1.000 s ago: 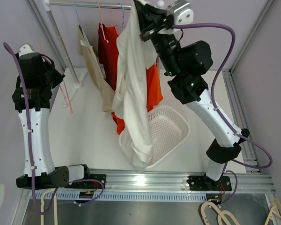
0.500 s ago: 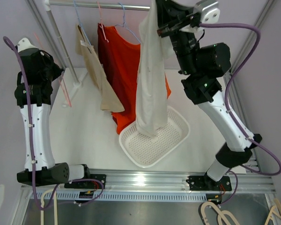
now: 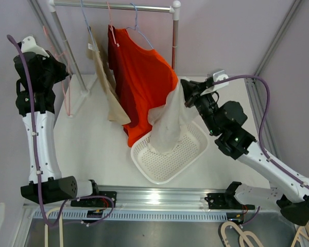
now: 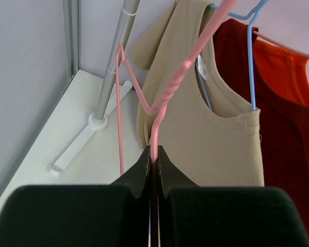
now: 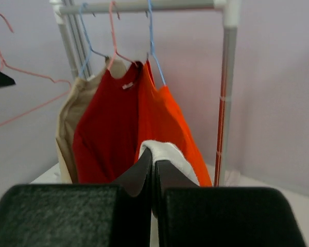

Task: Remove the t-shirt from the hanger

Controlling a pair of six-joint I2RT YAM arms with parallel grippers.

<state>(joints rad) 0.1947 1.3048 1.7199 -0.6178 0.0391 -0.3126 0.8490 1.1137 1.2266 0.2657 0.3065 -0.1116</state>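
The white t-shirt (image 3: pixel 170 121) is off any hanger and sits right of centre in the overhead view, pinched by one bunched edge near its top and hanging as a loose cone whose lower folds rest inside the white perforated basket (image 3: pixel 143 163). The right gripper (image 3: pixel 187 91) is clamped on that bunched edge; its wrist view shows the two fingers pressed together with a fold of white cloth rising just above them. Held high by one end like this, the cloth falls under its own weight onto the basket floor rather than spilling over the rim, so my reading is that the shirt is being set down there and only needs letting go. At the far left of the overhead frame the left gripper (image 3: pixel 63 77) is raised and closed tight on the stem of a bare pink hanger (image 4: pixel 171 87), whose twisted neck runs up and to the right in the wrist view. Keeping the hanger out to that side, well apart from the shirt, leaves the wire clear of the cloth, and it suggests the separating step is done. Along the top of the frame the rail (image 3: pixel 118 6) carries three other garments on their own hangers: a beige shirt (image 3: pixel 105 87), a dark red shirt (image 3: pixel 118 67) and an orange shirt (image 3: pixel 152 82). The orange hem hangs just behind the basket's far corner, close to the white cloth; I cannot tell whether they touch.
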